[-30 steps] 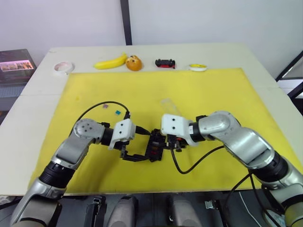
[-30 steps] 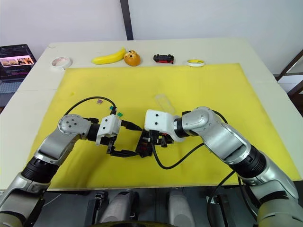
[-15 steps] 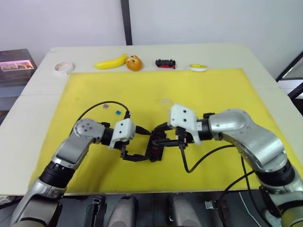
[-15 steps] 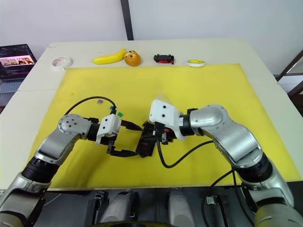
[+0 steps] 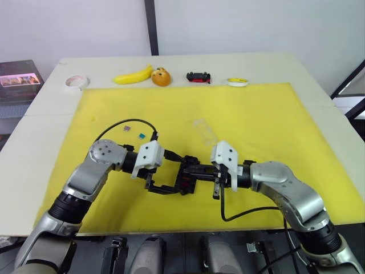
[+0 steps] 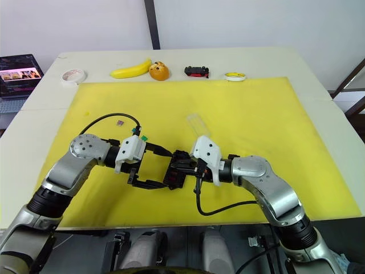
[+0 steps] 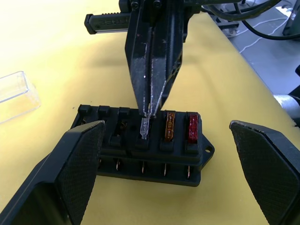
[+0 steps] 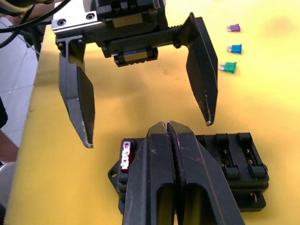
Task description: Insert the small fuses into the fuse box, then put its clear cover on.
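Note:
The black fuse box (image 5: 186, 179) lies on the yellow mat (image 5: 256, 114). A brown fuse (image 7: 169, 125) and a red fuse (image 7: 192, 129) stand in its slots. My right gripper (image 7: 149, 111) is shut empty, its tips on top of a pale grey fuse (image 7: 145, 127) that stands in the slot beside the brown one. My left gripper (image 5: 171, 174) is open, one finger on each side of the box, touching nothing. Purple (image 8: 233, 28), teal (image 8: 234, 48) and green (image 8: 228, 67) fuses lie loose on the mat beyond the left gripper. The clear cover (image 5: 205, 131) lies flat behind the box.
Along the table's far edge lie a banana (image 5: 133, 75), an orange (image 5: 161, 76), a black-and-red toy car (image 5: 198, 76) and two tape rolls (image 5: 75, 82) (image 5: 238, 81). A screen (image 5: 20, 79) stands off the table's far left. The left arm's cable (image 5: 122, 124) loops over the mat.
My right wrist has turned, and its fingers still reach the box from the right. The clear cover has come out from behind it. The left gripper has stayed put.

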### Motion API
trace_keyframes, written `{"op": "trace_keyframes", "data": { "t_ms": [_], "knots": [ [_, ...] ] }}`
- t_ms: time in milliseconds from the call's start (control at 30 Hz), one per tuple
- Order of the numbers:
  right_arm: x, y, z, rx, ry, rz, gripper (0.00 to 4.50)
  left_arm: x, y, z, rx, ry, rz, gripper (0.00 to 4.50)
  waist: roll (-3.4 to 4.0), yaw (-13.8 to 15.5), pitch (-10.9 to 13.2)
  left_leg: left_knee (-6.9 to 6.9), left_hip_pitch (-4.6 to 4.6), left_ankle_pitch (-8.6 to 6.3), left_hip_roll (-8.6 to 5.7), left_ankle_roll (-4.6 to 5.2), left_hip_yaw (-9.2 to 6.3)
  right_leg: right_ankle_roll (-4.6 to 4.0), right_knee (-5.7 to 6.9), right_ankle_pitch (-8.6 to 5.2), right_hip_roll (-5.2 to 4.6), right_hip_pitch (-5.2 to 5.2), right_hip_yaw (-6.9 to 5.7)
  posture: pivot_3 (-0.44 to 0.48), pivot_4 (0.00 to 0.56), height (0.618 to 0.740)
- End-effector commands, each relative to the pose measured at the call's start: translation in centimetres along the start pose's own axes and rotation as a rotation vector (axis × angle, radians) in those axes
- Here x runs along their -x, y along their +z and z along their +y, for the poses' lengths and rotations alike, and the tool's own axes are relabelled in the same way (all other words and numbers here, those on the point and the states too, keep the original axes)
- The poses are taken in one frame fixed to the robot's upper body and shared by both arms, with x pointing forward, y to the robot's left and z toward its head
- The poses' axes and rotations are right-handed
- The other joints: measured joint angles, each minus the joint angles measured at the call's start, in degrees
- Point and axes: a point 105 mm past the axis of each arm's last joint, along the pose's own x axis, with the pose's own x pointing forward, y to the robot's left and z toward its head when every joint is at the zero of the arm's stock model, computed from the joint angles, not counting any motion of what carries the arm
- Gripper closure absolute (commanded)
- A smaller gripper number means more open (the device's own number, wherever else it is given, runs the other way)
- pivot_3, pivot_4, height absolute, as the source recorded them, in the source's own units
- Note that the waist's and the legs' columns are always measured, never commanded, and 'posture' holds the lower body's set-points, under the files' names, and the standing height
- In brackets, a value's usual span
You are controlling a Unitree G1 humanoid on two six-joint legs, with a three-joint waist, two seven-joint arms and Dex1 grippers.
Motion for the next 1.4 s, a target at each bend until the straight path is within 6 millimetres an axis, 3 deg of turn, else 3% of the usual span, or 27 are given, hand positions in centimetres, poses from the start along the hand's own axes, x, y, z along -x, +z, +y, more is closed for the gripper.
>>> {"op": "trace_keyframes", "data": {
  "t_ms": [33,333,567,767,933,1067,1200,1300,1400],
  "knots": [
    [0.1,0.1,-0.3,0.021,-0.020,0.006,4.45,0.1,1.1,0.1,-0.049,-0.009,-0.029,0.00,0.00,0.00,0.00,0.00,0.00,0.00,0.00,0.00,0.00,0.00,0.00,0.00,0.00,0.00,0.00,0.000,0.150,0.740],
    [0.1,-2.4,0.1,0.035,-0.004,0.147,4.45,0.0,1.0,0.3,-0.056,-0.004,-0.026,0.00,0.00,0.04,-0.04,0.00,0.02,0.00,0.00,0.00,0.00,0.00,-0.01,0.00,0.00,0.03,0.00,0.000,0.150,0.740],
    [-0.1,-2.7,-0.1,0.074,-0.007,0.169,4.45,0.0,0.8,0.6,-0.060,0.004,-0.022,0.00,0.00,0.04,-0.06,0.00,0.04,-0.01,0.00,0.01,-0.01,0.00,-0.01,0.00,0.00,0.06,-0.01,0.000,0.150,0.740],
    [-0.1,-1.9,-0.2,0.096,-0.011,0.163,4.45,0.0,0.6,0.6,-0.062,0.011,-0.020,0.00,0.01,-0.02,-0.06,0.00,0.05,0.00,0.00,0.01,-0.01,0.00,-0.01,0.00,0.00,0.07,-0.01,0.000,0.150,0.740],
    [1.0,1.6,-0.3,0.093,-0.023,0.057,4.45,1.1,0.9,0.5,-0.023,0.079,-0.036,0.00,0.00,0.03,-0.06,0.00,0.05,0.00,0.00,0.01,-0.01,0.00,-0.01,0.00,0.00,0.06,0.00,0.000,0.150,0.740],
    [3.8,4.1,-0.6,0.046,-0.076,-0.020,4.45,3.0,1.4,0.3,0.107,0.187,-0.085,0.00,0.00,0.08,-0.05,0.00,0.03,-0.02,0.02,0.03,-0.03,0.00,-0.01,0.00,-0.02,0.04,0.01,0.000,0.150,0.740],
    [10.6,2.9,-2.9,-0.018,-0.319,0.044,4.45,7.3,-0.4,-1.2,0.303,0.451,-0.088,0.00,0.00,0.34,-0.06,-0.03,0.01,-0.14,0.02,0.23,-0.03,0.00,-0.10,0.00,-0.09,0.09,0.00,0.000,0.150,0.740],
    [14.0,1.8,-3.7,-0.059,-0.428,0.092,3.59,9.8,-1.4,-2.4,0.417,0.594,-0.086,0.00,0.00,0.47,-0.05,-0.02,0.02,-0.20,0.02,0.33,0.01,0.00,-0.18,0.00,-0.11,0.13,0.01,0.000,0.150,0.740],
    [16.9,0.9,-4.3,-0.075,-0.510,0.131,2.12,12.3,-2.4,-3.5,0.499,0.732,-0.070,0.00,0.01,0.40,-0.05,0.00,0.24,-0.19,0.06,0.31,-0.01,0.00,-0.17,0.00,-0.11,0.41,0.01,0.000,0.150,0.740]
  ]
}}
